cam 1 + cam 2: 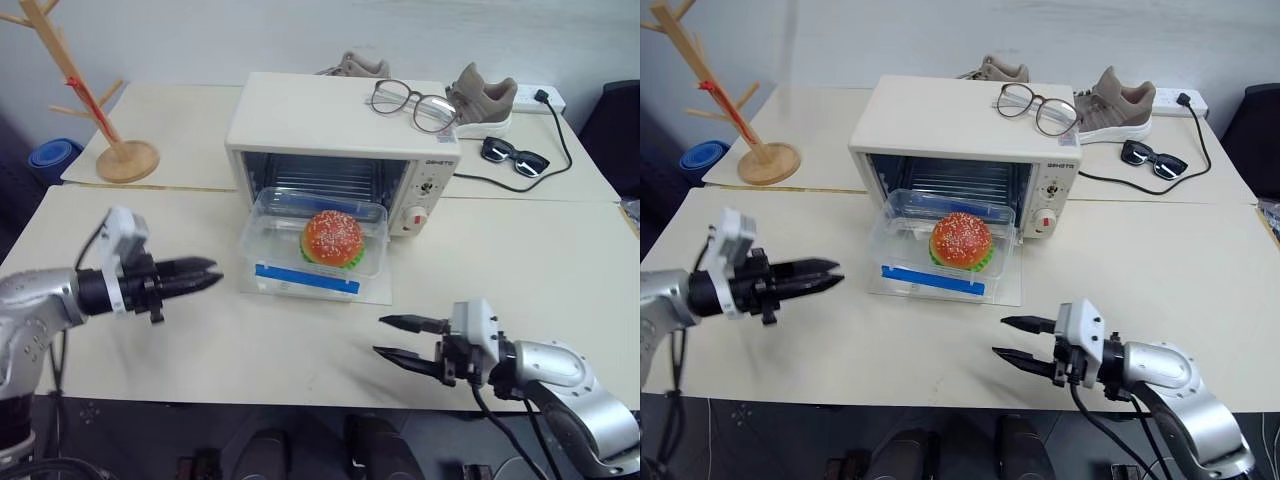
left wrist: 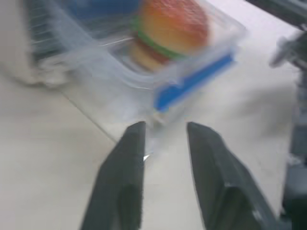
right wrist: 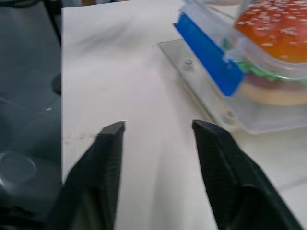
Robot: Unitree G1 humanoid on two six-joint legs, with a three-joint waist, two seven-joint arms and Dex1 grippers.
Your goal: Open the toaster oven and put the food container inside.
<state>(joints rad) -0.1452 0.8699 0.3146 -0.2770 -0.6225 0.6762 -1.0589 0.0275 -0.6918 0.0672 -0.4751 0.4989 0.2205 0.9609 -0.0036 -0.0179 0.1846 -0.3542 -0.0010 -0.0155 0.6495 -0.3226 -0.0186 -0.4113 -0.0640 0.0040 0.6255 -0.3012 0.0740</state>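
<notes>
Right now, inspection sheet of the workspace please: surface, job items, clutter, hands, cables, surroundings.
Surface: cream tables pushed together, seam running behind the oven.
Job's things: toaster oven with its glass door folded down flat; food container with the burger sits on that door, its rear end at the oven mouth, not fully inside.
Clutter: clear glasses on the oven top; sunglasses, two shoes, wooden rack on the far table.
Hands: left hand partly open, empty, left of the container; right hand open, empty, in front of it.
Cables: black cord from a power strip toward the oven.
Surroundings: blue object beyond the table's left edge.
</notes>
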